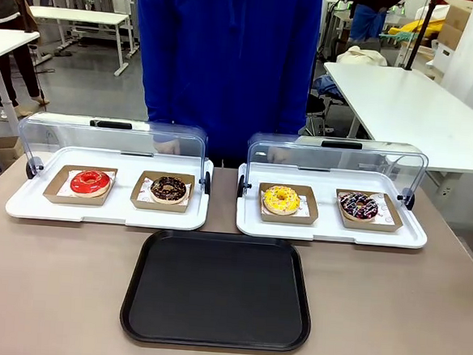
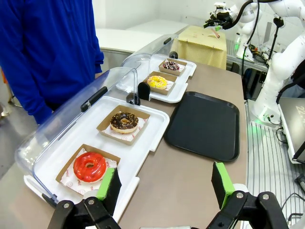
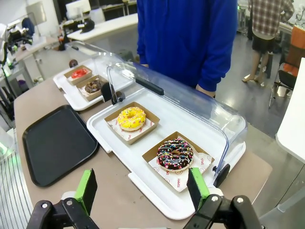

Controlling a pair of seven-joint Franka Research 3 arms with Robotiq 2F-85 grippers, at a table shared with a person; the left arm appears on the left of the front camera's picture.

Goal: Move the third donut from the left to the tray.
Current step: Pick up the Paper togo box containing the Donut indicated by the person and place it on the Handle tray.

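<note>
Standing at the front: the yellow-iced donut (image 1: 281,199) sits in its square brown cardboard holder (image 1: 308,216) on the right-hand white display tray (image 1: 330,229), clear lid (image 1: 335,156) raised; the black tray (image 1: 217,290), low-rimmed, lies bare just before it. Left wrist: left gripper (image 2: 167,182) spread apart, empty; the donut (image 2: 157,82) lies well off, beyond the chocolate donut (image 2: 125,121). Right wrist: right gripper (image 3: 143,185) likewise apart, empty; the donut (image 3: 131,118) lies near, just ahead. Right arm judged nearer. A ring, no long axis; icing glossy, holder matte

Left claw (image 2: 164,182), right claw (image 3: 142,186): black, green pads (image 2: 106,185), silver screws (image 2: 63,205). Person (image 1: 228,63): bright blue top.
</note>
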